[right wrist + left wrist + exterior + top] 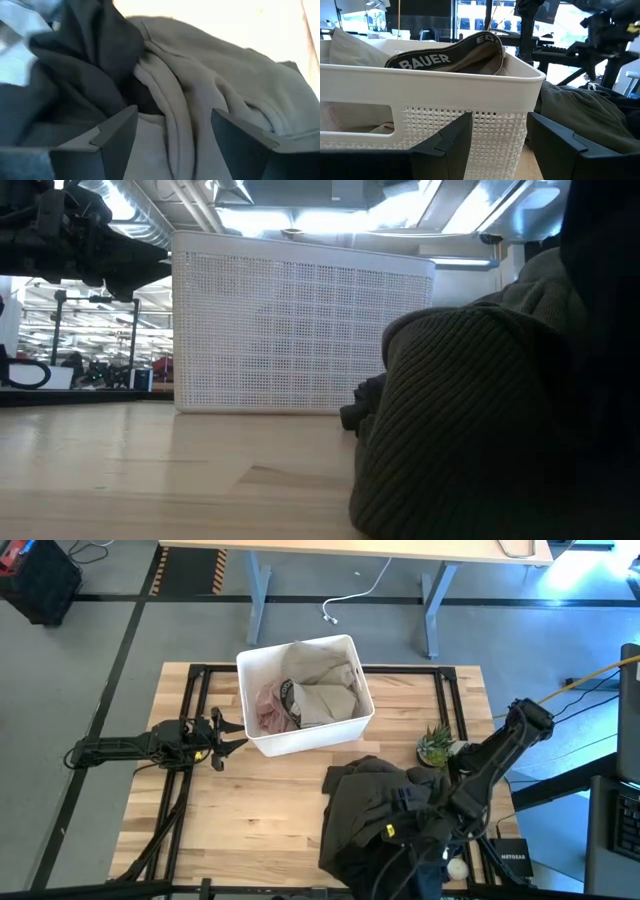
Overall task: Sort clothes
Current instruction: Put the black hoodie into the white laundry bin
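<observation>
Jaws on the right gripper (170,137) stand wide, down over the pile of dark clothes, with folds of fabric between the two fingers but nothing visibly pinched. Jaws on the left gripper (500,142) are also parted and empty, held level just beside the bin's perforated side wall.

Largest is the wooden bench (250,820), which carries everything. Next comes the dark olive-brown garment (365,815), heaped on the near right part of the bench with black fabric (425,795) bunched on top of it under the right arm; in the low view its ribbed cloth fills the right side. The white bin (300,745) stands toward the far middle of the bench, close to that heap. Inside it lies a beige-khaki garment (325,690), with a dark waistband printed in white letters showing at its edge, and a pale pink garment (268,712) tucked in on the side nearer the left arm. Smallest is the green spiky plant (435,745), standing between the bin and the right arm, just beside the dark heap.
</observation>
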You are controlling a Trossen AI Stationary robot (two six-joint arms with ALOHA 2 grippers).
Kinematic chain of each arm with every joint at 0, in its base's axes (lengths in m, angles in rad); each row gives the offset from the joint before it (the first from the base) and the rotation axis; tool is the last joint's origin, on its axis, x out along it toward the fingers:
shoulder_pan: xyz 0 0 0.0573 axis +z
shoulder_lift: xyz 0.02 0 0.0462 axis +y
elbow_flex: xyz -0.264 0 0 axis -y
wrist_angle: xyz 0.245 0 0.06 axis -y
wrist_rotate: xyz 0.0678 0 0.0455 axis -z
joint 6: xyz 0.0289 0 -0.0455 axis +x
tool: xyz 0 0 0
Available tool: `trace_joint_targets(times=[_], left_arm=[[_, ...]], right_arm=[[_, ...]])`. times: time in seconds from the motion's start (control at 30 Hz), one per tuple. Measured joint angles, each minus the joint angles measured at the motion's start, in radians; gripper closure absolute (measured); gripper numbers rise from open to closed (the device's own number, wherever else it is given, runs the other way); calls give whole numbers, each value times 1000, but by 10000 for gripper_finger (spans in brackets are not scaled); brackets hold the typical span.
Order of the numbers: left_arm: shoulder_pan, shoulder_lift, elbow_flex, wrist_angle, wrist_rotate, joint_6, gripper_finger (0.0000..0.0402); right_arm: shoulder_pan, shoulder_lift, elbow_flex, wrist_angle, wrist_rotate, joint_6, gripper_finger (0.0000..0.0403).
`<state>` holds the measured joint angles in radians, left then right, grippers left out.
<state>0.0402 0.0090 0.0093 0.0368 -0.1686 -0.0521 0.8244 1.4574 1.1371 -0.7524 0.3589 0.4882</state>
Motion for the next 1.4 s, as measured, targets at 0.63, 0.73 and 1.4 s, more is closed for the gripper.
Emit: trace_joint_targets(times=[0.63,0.73,1.4], left_arm=[[0,0,0,0,0,0,218],[0,0,0,0,0,0,218],[0,0,0,0,0,0,218]], right_arm=[[-6,169,-53,4,201,-189,133],[-9,169,-50,-62,365,-182,133],[-273,169,-108,-58,172,-127,202]])
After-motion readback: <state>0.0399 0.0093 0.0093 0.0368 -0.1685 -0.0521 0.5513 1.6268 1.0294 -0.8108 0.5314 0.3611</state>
